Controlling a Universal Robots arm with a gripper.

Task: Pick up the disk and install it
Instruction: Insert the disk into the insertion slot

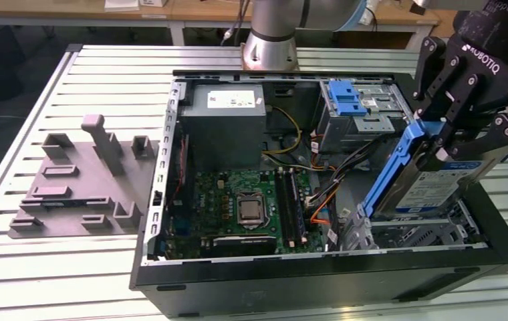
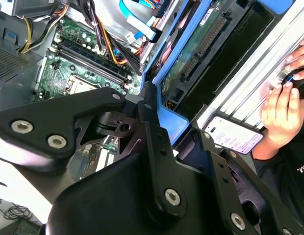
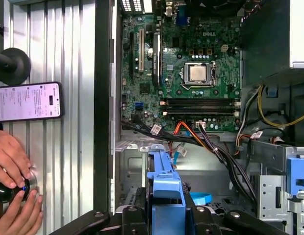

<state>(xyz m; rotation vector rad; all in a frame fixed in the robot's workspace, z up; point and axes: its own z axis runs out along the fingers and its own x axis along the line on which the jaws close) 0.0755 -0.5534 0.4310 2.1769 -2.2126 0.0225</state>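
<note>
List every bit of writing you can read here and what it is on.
On the gripper, shut on the disk: a maker's mark, not quoted.
On the disk label: print too small to read.
On the power supply sticker: too small.
On the phone: screen text too small.
On the motherboard: a maker's mark and tiny print.

Lab; slatted bench (image 1: 58, 267); opened computer (image 1: 325, 271)

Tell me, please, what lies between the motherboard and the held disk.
In the exterior view, black and orange cables run between the motherboard and the disk.
</note>
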